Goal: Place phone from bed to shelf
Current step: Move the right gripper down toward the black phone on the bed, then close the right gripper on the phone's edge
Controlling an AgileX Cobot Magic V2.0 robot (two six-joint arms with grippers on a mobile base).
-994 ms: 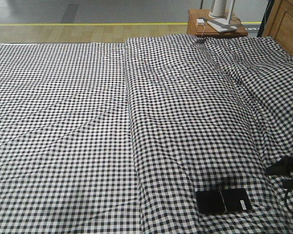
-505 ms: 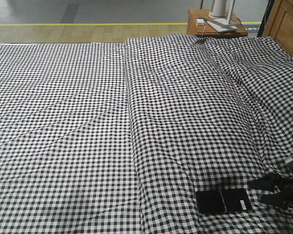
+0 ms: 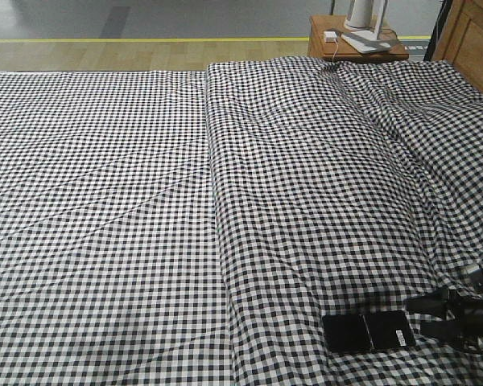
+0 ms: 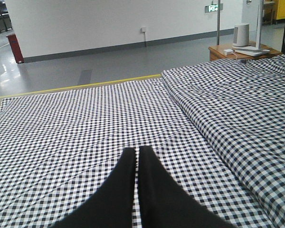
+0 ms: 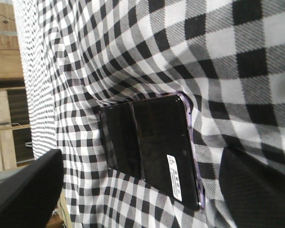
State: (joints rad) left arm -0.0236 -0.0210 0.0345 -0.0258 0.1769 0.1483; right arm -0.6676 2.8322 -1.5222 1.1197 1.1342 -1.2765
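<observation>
The black phone [image 3: 367,330] lies flat on the gingham bed [image 3: 145,201] near its front right corner. Its white sticker faces my right gripper [image 3: 417,317], which is open just to the right of the phone's end, low over the fabric. In the right wrist view the phone [image 5: 149,145] lies between and ahead of the two fingers [image 5: 26,190], untouched, its pinkish edge showing. My left gripper [image 4: 137,151] is shut and empty above the flat left part of the bed [image 4: 61,123]. The shelf is out of view.
A reddish-brown side table [image 3: 356,48] with white items on it stands beyond the bed's far edge. Brown wooden panelled furniture [image 3: 471,40] rises at the far right. A raised fold [image 3: 213,161] runs down the middle of the bed.
My right gripper has come down and to the left, from beside the bed's right edge to right next to the phone's sticker end. The phone has not moved.
</observation>
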